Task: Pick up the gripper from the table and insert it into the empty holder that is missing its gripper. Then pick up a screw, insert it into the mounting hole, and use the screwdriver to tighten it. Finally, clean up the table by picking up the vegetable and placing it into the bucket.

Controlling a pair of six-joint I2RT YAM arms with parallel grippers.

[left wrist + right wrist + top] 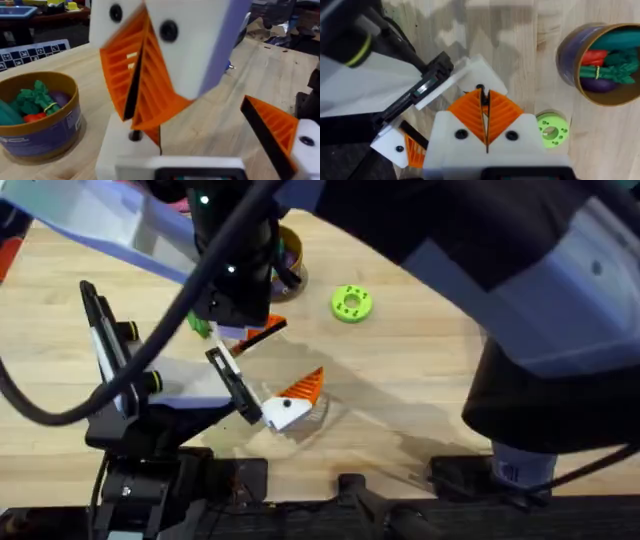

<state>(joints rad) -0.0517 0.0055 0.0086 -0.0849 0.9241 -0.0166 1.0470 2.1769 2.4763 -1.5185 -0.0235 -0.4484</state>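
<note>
My left gripper [195, 132] stands open: one side is the holder with its orange wedge fitted, partly hidden, and the other carries an orange wedge [272, 130]. My right gripper [145, 125] comes down from above, its two orange wedges shut, their tips resting against the holder [480, 72] beside its dark hole. The bucket [293, 252] stands close behind and holds green, red and purple toys. Beside the right gripper [262, 332] a bit of the green vegetable [198, 328] peeks out. The screw is at the right gripper's tips, at the hole; the screwdriver is out of view.
A bright green disc with holes [351, 303] lies on the wooden table right of the bucket [570, 60]. The right arm [520, 290] rises large and dark over the table's right half. A checkered board [30, 50] lies at the far edge.
</note>
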